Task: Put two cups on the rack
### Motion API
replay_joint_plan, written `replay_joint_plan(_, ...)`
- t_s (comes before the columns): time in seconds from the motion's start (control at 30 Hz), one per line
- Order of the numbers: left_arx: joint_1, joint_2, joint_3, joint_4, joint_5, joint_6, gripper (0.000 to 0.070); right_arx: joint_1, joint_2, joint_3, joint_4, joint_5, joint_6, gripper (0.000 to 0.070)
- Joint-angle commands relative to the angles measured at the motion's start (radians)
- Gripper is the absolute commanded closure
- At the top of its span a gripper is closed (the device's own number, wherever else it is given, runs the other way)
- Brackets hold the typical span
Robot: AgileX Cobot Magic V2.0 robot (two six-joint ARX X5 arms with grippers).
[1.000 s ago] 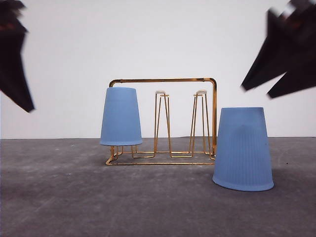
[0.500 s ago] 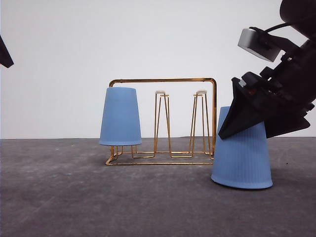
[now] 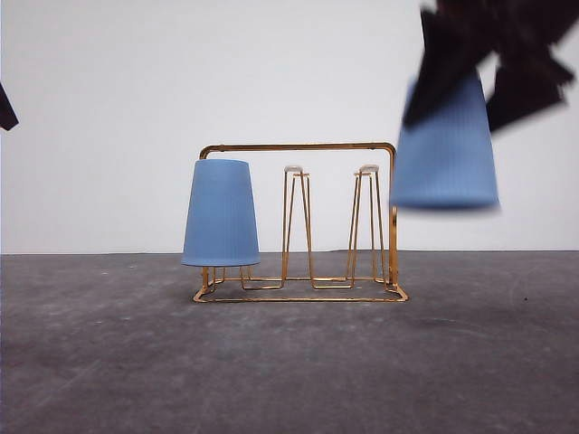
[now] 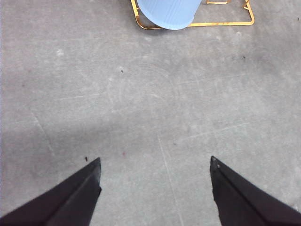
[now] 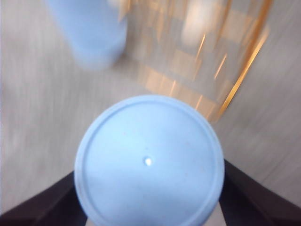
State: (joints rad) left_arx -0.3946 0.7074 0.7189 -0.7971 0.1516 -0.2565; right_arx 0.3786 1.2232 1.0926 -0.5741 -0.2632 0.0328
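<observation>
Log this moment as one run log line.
first cup: inverted on rack left prongs | second cup: held aloft by right claw | left claw: open, empty | middle, right prongs free

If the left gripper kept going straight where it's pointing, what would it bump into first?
Probably just the bare grey tabletop. The left gripper points down at it, open; the rack and its blue cup sit farther ahead.

The cup [image 3: 446,149] gripped between the right gripper's [image 3: 484,77] black fingers is light blue with fine vertical ribbing; its flat base [image 5: 148,162] beneath the wrist is plain pale blue with a tiny white spot at the centre. The other cup [image 3: 221,214], on the rack [image 3: 298,147] well ahead of the left gripper [image 4: 155,188], is the same blue. The rack is gold wire with white prong tips [image 3: 293,168]. The table [image 3: 289,362] is mottled grey. The left gripper is black.
</observation>
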Motion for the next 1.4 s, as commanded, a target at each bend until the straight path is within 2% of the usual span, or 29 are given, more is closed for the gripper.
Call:
replay_joint_plan(0.0,-0.002,0.005,0.006,0.005,-0.006,-0.006,0.0275,0.005,0.011,0.05,0.033,0.016,-0.008,0.0377)
replay_joint_plan(0.3,-0.002,0.005,0.006,0.005,-0.021,-0.006,0.0275,0.005,0.096,0.101,0.237,0.036,-0.007,0.0376)
replay_joint_plan(0.67,-0.002,0.005,0.006,0.002,-0.021,-0.007,0.0275,0.005,0.321,0.101,0.363,0.036,-0.009,0.0376)
replay_joint_plan(0.9,-0.002,0.005,0.006,0.003,-0.021,-0.007,0.0275,0.005,0.444,0.101,0.364,0.036,-0.011,0.0376)
replay_joint_plan(0.97,-0.002,0.005,0.006,0.004,-0.022,-0.006,0.0275,0.005,0.465,0.101,0.363,0.036,-0.011,0.0346)
replay_joint_plan(1.1,-0.002,0.005,0.006,0.004,-0.022,-0.007,0.0275,0.005,0.482,0.101,0.352,0.036,-0.01,0.0192)
replay_joint_plan(1.23,-0.002,0.005,0.006,0.003,-0.022,-0.006,0.0273,0.005,0.453,0.103,0.302,0.029,-0.006,0.0165)
replay_joint_plan(1.37,-0.002,0.005,0.006,0.004,-0.021,-0.006,0.0271,0.002,0.371,0.133,0.153,0.029,-0.006,0.0165)
